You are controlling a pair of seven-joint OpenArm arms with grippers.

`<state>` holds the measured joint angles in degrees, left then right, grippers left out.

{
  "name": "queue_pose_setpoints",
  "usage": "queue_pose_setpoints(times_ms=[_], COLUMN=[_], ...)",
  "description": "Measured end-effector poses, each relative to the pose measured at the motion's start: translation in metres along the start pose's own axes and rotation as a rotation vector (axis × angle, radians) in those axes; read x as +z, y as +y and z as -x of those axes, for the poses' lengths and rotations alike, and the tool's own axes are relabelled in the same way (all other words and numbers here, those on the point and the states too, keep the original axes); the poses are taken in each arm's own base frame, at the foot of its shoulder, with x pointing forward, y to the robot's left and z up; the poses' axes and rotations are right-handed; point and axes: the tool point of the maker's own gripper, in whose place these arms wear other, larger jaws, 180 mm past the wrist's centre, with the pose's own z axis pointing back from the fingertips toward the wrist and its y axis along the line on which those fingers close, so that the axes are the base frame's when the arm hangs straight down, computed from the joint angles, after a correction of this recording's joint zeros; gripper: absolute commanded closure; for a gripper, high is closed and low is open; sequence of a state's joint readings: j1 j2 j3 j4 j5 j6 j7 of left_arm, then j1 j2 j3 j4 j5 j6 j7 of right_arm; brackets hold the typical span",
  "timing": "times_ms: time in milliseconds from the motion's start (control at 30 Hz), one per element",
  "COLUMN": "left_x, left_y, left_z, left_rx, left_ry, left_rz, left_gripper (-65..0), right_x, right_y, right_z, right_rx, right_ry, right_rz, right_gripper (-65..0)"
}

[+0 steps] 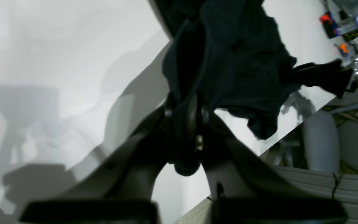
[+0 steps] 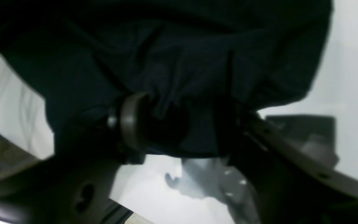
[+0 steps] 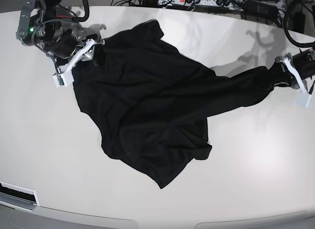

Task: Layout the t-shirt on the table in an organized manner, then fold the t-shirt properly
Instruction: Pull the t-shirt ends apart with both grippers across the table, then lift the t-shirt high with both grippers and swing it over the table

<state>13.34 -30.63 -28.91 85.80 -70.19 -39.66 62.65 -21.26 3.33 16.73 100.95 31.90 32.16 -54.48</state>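
no readable writing; left jaws (image 3: 276, 71) pinch the t-shirt (image 3: 147, 101), right jaws (image 3: 91, 50) wide around its cloth

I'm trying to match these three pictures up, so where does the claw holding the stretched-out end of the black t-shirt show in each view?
Left wrist: the left claw fills bottom centre, shut on the t-shirt.
Right wrist: not in it; only the right claw, with cloth between its open jaws.
Base: at the right edge, gripping the stretched end.
Shared landmark: the white table, under the shirt in all three.
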Motion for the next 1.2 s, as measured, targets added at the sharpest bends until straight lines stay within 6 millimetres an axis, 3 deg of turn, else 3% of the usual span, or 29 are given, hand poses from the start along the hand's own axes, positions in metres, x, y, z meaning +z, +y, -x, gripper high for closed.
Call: queue_pose_setpoints(times_ms=[167,367,433,533,567,767,900,1200], left_x=[0.0,0.0,0.0,0.0,0.0,0.007,0.022,0.066], left_y=[0.0,-0.001,-0.002,-0.002,-0.002,-0.014,-0.01,0.011], left_z=[0.0,-0.001,-0.002,-0.002,-0.002,-0.018,-0.04,-0.104], left_rx=[0.0,0.003,0.006,0.005,0.006,0.029,-0.03,-0.198], left_ry=[0.0,-0.007,-0.012,-0.011,-0.011,-0.057,-0.03,-0.054], left_rz=[0.0,0.007,0.011,0.011,0.011,0.088,0.091,-0.028], left_gripper=[0.0,0.0,0.0,0.0,0.0,0.0,0.0,0.0], right_x=[-0.001,-0.01,-0.011,-0.012,-0.012,-0.009,0.009,0.052], right_y=[0.0,-0.004,-0.004,-0.001,0.002,0.019,0.019,-0.013], right_z=[0.0,0.019,0.017,0.007,0.002,-0.02,-0.037,-0.068], right_rx=[-0.03,-0.09,-0.09,-0.048,-0.017,0.051,0.11,0.317], right_ry=[-0.007,0.036,0.031,0.009,0.0,-0.008,-0.006,-0.016], right_rz=[-0.005,-0.014,-0.015,-0.037,-0.055,-0.184,-0.221,-0.092], right_gripper=[-39.0,-38.5,-29.9,-2.3,0.0,0.0,0.0,0.0])
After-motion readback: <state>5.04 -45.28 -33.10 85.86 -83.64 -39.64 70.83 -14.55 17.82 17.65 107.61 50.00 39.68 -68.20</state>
